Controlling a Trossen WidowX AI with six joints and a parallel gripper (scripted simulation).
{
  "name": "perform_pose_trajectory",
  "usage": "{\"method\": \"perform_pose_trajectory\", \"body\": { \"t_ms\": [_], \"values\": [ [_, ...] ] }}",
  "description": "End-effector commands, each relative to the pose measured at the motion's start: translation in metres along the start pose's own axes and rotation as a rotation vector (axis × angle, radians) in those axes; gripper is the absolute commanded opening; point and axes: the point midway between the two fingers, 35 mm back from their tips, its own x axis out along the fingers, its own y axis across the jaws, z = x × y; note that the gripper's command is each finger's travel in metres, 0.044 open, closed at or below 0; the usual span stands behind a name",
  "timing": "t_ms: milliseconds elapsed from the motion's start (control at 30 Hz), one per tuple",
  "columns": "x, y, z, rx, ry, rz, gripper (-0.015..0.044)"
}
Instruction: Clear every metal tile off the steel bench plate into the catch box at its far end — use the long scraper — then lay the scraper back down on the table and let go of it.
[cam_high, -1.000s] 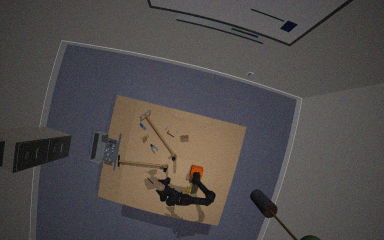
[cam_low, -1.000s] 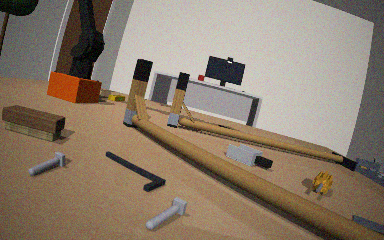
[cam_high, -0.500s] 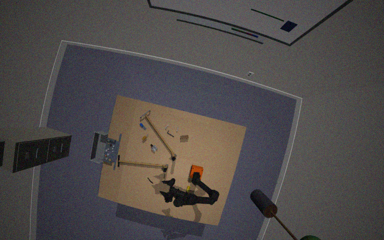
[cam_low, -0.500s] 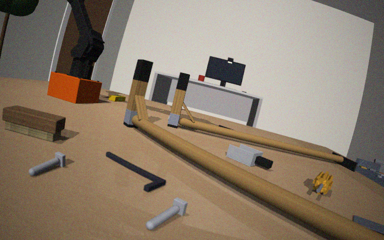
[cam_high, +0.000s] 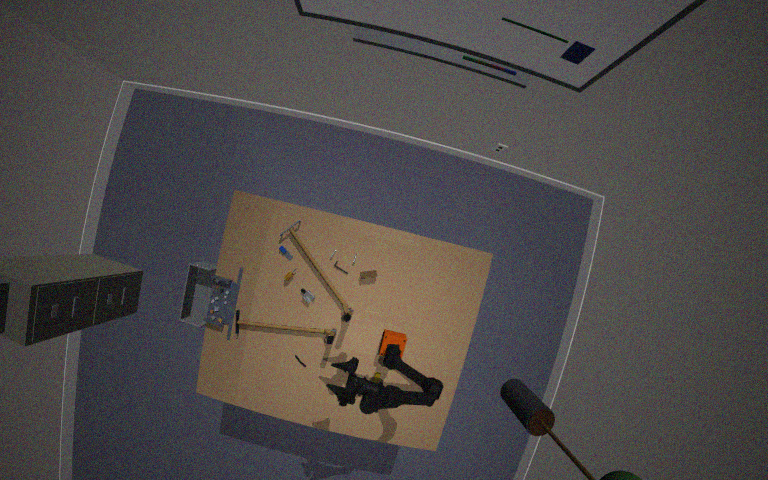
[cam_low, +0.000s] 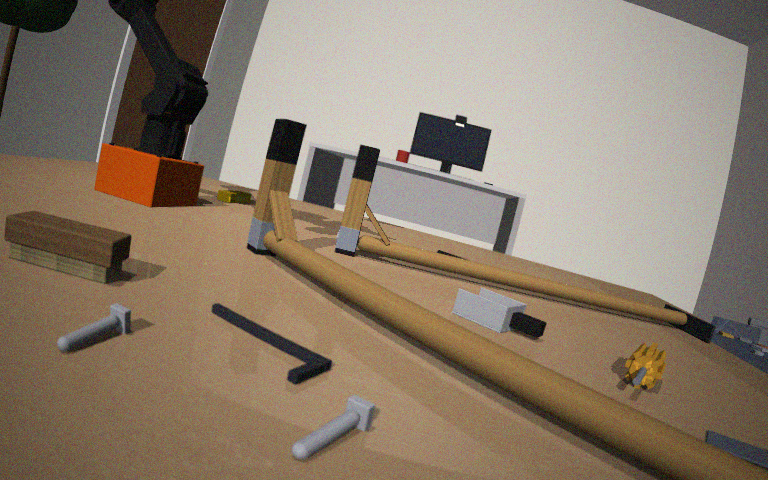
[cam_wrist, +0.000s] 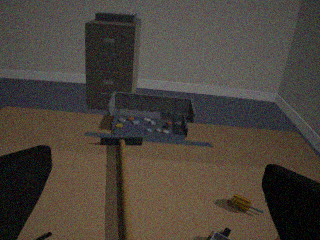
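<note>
In the top view, the catch box (cam_high: 192, 274) (cam_wrist: 150, 106) is at the left, and beside it is the steel plate (cam_high: 229, 314) (cam_low: 747, 345) (cam_wrist: 140, 127), on which several small tiles (cam_high: 218, 308) (cam_low: 727, 334) (cam_wrist: 150, 121) are lying. Then comes the long scraper (cam_high: 283, 327) (cam_low: 509, 278) (cam_wrist: 121, 185): it rests on the bench (cam_high: 407, 294) (cam_low: 169, 396) (cam_wrist: 175, 190), its black blade just beside the plate, its grip standing upright. The hoop-headed tool (cam_high: 320, 271) (cam_low: 453, 345) lies slanting near it. My gripper (cam_high: 331, 375) (cam_wrist: 157, 165) is wide open and holds nothing, near the scraper's grip end. More to the right are the wooden brush (cam_high: 368, 276) (cam_low: 67, 240) and my orange base (cam_high: 396, 338) (cam_low: 124, 175).
</note>
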Motion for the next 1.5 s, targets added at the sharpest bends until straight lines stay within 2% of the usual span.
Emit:
{"method": "perform_pose_trajectory", "body": {
  "t_ms": [0, 933, 1467],
  "values": [
    [-0.003, 0.000, -0.001, 0.005, -0.012, 0.001, 0.0440],
    [-0.003, 0.000, -0.001, 0.004, -0.011, 0.002, 0.0440],
    [0.031, 0.002, 0.005, -0.009, 0.107, 0.016, 0.0440]
  ]
}}
